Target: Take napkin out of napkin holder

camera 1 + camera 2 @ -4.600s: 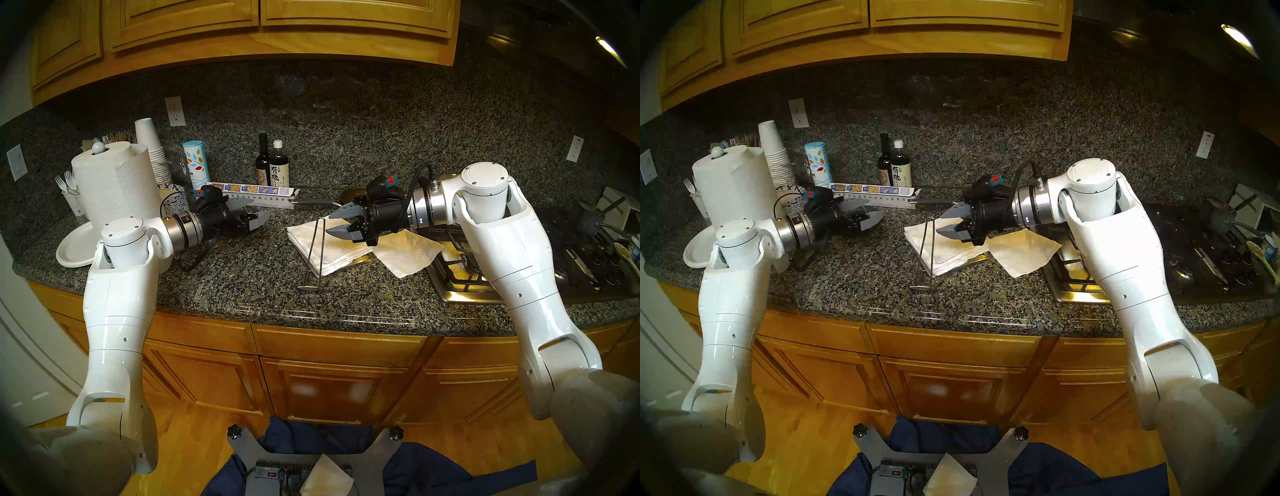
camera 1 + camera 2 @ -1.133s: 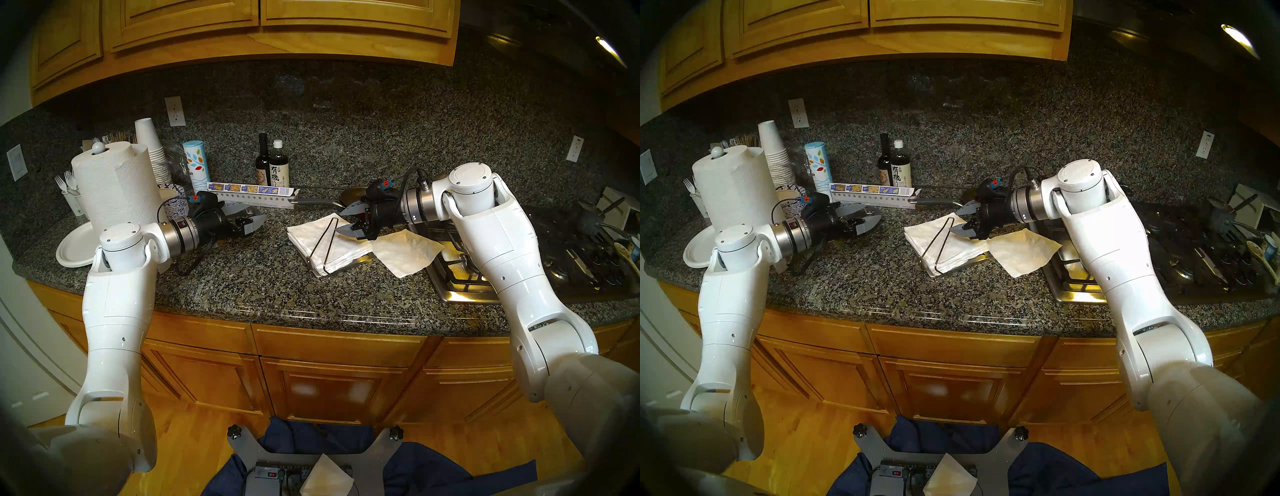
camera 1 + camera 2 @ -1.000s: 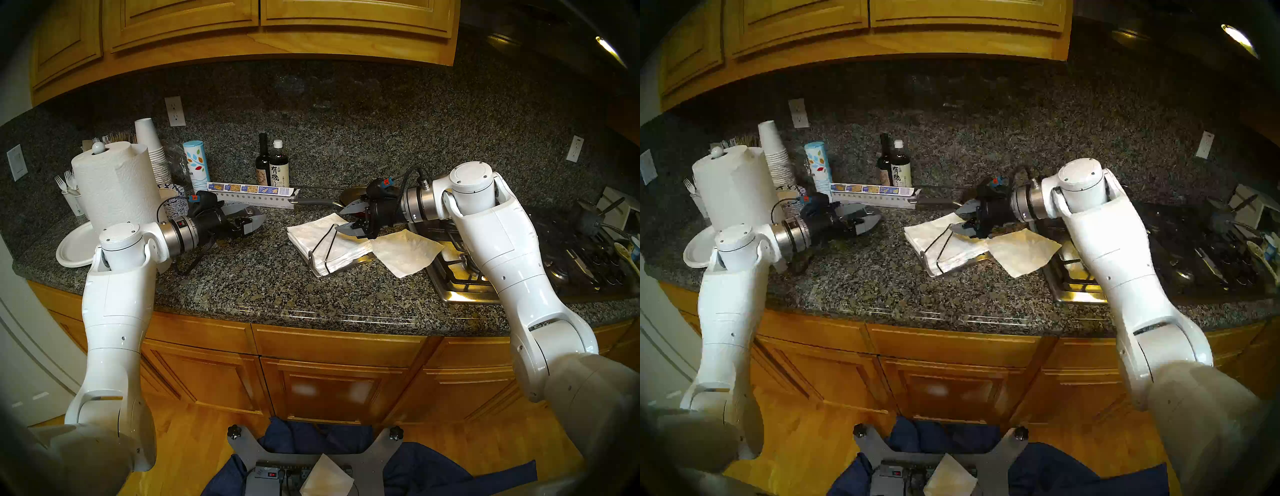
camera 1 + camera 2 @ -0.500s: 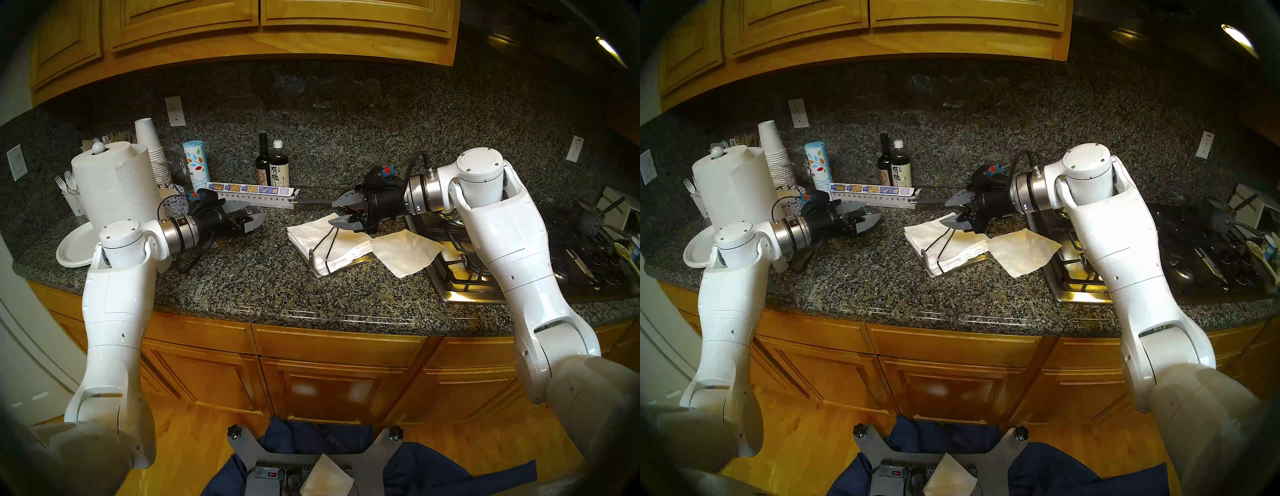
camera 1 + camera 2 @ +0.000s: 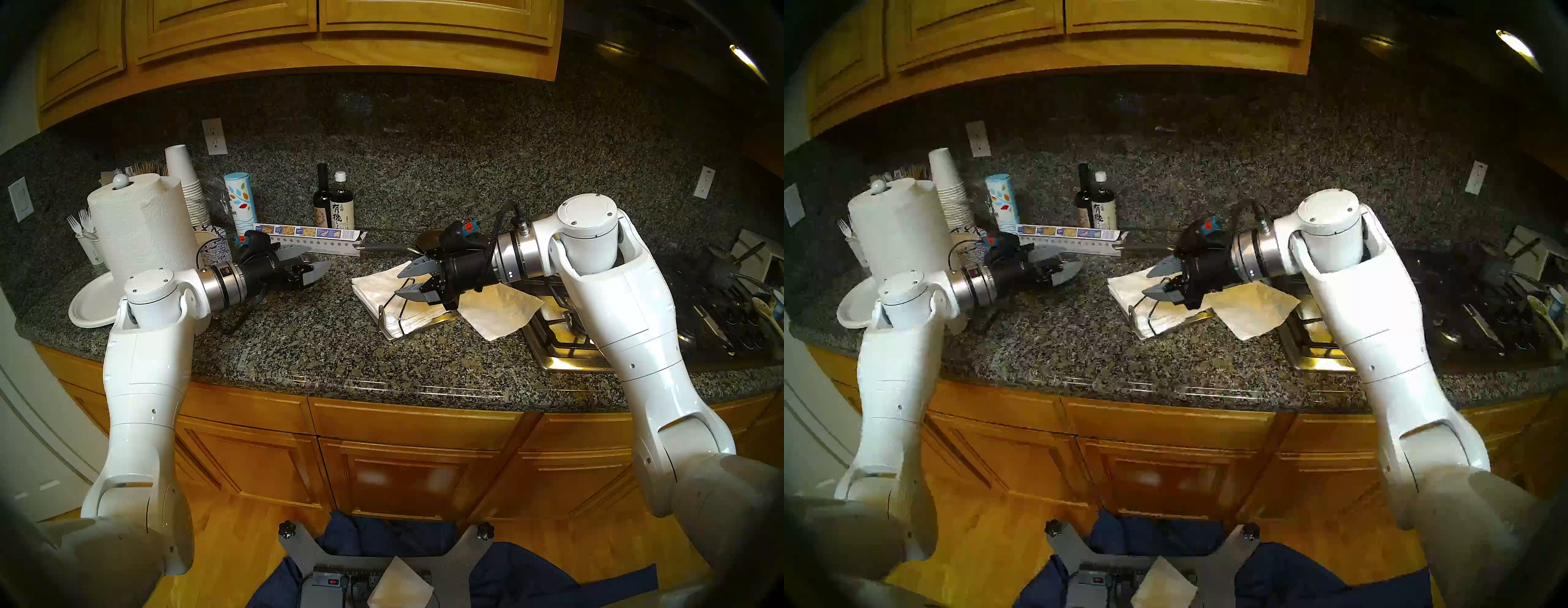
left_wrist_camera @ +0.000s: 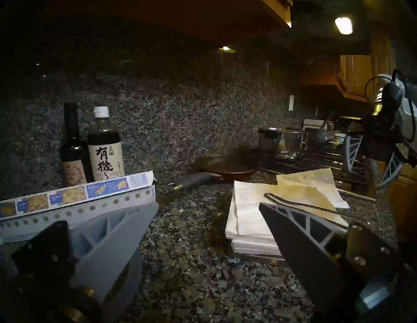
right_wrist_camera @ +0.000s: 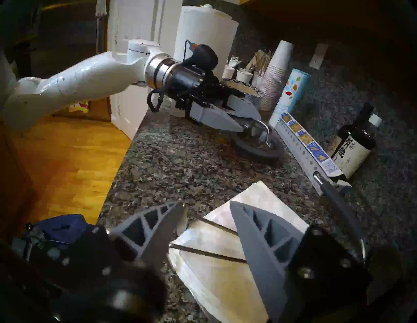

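Note:
A single white napkin [image 5: 505, 312] lies flat on the counter, partly over the stove's edge, just right of the napkin holder [image 5: 428, 325]. The holder is a flat metal tray carrying a thick stack of white napkins [image 5: 373, 288]. Its dark wire arm [image 5: 392, 303] lies down across the stack. My right gripper [image 5: 399, 283] hovers open over the stack's far side, and the wire arm [image 7: 209, 252] runs below the gap between its fingers. My left gripper [image 5: 318, 259] stands open and empty above the counter, left of the holder. The stack [image 6: 246, 214] shows ahead of it.
Behind the holder lie a long pasta box [image 5: 309, 240], two dark bottles [image 5: 335, 204] and a pan with a grey handle [image 5: 384, 247]. A paper towel roll [image 5: 140, 225], cups and a plate crowd the left. The stove [image 5: 568, 339] borders the right.
The wire arm, hanging out over the counter earlier, has swung back and dropped flat onto the stack. My right gripper rose, then came down and left over the stack. The left arm barely moved.

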`<action>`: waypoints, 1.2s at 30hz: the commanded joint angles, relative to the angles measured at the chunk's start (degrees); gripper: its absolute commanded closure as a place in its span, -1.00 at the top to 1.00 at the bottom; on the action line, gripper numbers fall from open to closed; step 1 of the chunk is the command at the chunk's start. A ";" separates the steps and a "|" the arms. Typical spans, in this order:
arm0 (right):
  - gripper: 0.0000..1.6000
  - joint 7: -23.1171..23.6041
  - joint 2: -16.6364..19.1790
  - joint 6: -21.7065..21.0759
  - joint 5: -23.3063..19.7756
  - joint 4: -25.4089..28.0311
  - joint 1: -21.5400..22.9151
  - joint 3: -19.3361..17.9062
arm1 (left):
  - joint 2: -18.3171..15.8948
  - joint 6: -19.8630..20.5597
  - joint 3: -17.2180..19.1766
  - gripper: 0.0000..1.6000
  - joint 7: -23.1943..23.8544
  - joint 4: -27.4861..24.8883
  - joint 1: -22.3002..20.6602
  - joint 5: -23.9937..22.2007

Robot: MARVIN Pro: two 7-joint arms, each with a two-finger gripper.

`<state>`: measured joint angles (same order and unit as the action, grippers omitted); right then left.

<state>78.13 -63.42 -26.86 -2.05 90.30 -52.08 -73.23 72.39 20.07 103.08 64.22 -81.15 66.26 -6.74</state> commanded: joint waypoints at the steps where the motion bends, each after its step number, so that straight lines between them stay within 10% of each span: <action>1: 0.14 -0.10 -0.34 -0.40 -0.21 1.74 1.12 -0.36 | 0.02 0.28 0.39 1.00 -0.03 -2.29 -1.27 -0.46; 16: 0.07 0.68 -1.52 0.63 -0.31 -1.27 2.63 2.28 | 0.08 1.14 1.62 1.00 0.20 -4.46 0.63 -0.42; 36: -0.04 1.83 -0.80 0.84 -0.01 -1.33 2.63 2.49 | -7.91 6.96 -4.66 1.00 12.40 -6.62 2.74 2.42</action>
<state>79.41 -64.69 -25.69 -2.02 88.21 -51.33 -70.16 66.36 26.73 98.69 74.56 -85.84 69.95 -4.16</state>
